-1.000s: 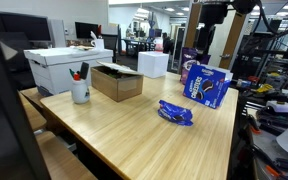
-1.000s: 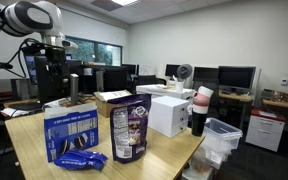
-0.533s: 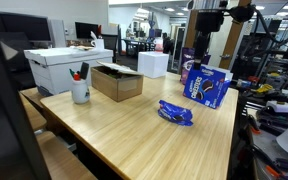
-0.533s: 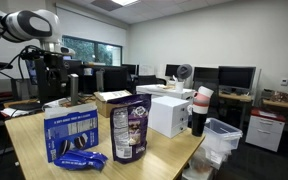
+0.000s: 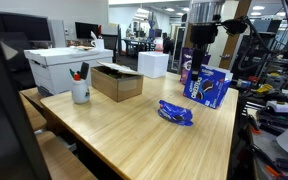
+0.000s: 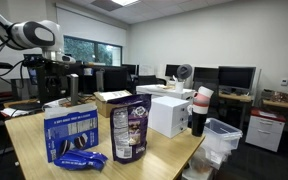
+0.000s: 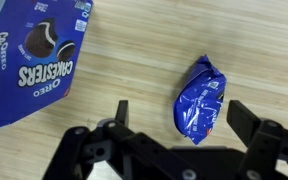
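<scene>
1. Jaws spread wide, gripping nothing: the gripper [image 7: 179, 108] hovers above the wooden table [image 7: 134, 50].
2. Right below, the blue snack packet [image 7: 201, 100] lies flat, seen between the two fingers.
3. Just beside it, not touching, is the Oreo box [image 7: 29, 60].
4. Further out in an exterior view are a cardboard box [image 5: 117, 82] and a white mug [image 5: 80, 92].

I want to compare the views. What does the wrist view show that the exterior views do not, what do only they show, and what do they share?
Only the wrist view: the jaws, standing wide open and holding nothing, and the table from straight above, with the blue packet seen between them.

Only the exterior views: a brown cardboard box, a white mug with pens, a purple snack bag and the office behind.

Shared: the blue Oreo box, the blue packet and the wooden table.
</scene>
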Robot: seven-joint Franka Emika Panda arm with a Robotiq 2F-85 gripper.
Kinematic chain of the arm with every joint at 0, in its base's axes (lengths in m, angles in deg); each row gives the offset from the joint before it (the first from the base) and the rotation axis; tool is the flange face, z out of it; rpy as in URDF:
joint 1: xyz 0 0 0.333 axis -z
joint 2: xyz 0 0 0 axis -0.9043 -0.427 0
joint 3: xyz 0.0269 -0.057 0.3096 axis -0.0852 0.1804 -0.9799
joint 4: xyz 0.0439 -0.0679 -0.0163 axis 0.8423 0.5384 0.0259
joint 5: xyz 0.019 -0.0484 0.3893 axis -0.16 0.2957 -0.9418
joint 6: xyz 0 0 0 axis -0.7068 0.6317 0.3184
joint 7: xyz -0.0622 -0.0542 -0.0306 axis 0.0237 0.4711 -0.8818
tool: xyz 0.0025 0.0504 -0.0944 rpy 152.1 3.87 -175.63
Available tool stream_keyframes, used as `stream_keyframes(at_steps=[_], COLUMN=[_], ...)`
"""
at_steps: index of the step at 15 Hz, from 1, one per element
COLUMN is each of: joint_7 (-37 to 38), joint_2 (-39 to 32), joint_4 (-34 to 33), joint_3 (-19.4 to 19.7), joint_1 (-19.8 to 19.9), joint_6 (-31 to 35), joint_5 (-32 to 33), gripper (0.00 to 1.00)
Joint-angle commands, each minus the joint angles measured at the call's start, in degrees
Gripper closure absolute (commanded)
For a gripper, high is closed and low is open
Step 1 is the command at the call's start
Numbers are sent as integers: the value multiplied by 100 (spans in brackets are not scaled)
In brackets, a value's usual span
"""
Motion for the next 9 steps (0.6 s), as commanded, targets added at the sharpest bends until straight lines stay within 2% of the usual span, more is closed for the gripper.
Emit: stream_keyframes(at_steps=[1, 9], joint_7=[18, -131], joint_2=[-22, -706], joint_4=[-27, -250], joint_3=[2, -146], joint_1=[-52, -349], joint_6=[-35, 53], joint_5=[31, -38], gripper=[0, 0])
